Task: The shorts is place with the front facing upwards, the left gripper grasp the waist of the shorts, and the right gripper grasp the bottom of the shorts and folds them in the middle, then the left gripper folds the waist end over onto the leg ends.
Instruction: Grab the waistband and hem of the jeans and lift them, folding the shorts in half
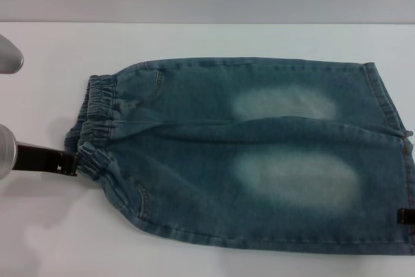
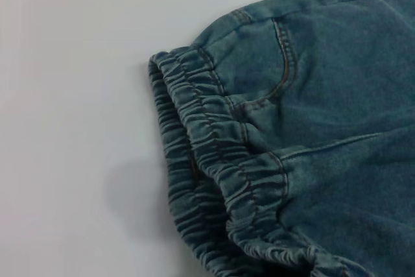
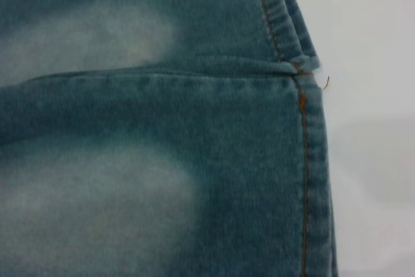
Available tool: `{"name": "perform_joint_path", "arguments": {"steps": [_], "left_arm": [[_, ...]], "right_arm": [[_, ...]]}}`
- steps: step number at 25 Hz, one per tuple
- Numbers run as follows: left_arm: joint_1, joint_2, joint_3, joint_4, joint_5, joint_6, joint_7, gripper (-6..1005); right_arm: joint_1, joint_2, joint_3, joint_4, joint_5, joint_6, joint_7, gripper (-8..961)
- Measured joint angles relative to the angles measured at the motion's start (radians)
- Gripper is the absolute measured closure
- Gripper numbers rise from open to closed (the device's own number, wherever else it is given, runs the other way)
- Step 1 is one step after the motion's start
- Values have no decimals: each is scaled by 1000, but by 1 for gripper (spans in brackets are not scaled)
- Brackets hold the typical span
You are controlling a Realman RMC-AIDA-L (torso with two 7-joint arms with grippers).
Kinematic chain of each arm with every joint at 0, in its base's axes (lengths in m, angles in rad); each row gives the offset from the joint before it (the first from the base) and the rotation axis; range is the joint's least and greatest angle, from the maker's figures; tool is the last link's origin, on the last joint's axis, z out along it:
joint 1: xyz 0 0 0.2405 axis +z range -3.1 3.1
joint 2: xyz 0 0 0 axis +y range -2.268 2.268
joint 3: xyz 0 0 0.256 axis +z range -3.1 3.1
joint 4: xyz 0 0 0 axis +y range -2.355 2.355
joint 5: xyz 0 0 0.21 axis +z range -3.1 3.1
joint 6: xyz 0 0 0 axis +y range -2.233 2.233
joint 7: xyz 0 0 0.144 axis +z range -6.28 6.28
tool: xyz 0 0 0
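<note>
1. Shorts [image 1: 259,154]: blue denim, long-legged, two pale faded patches; spread flat on white counter [image 1: 207,40].
2. Waist [image 1: 97,118]: puckered elastic band, at robot's left.
3. Leg hems [image 1: 395,134]: straight, stitched, at right.
4. Left tool [image 1: 70,162]: black, touching waist; jaw state cannot be told.
5. Right tool [image 1: 406,216]: black tip at hem; jaw state cannot be told.

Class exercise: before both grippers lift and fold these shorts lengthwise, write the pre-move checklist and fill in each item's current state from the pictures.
1. Shorts spread flat on the table: ok.
2. Waist toward the robot's left, hems toward its right: ok.
3. Left gripper at the waistband's near corner: ok.
4. Left gripper's grasp closed on the fabric: cannot tell.
5. Right gripper at the near leg hem: ok, but grasp cannot tell.
</note>
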Motion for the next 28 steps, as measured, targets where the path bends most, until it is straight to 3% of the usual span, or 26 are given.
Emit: {"name": "perform_joint_path", "arguments": {"steps": [28], "left_arm": [[-12,-2,5,1,0,-3,0,996]], "right_arm": [[-6,-2,-17,-49,-2,-26,1,158]]}}
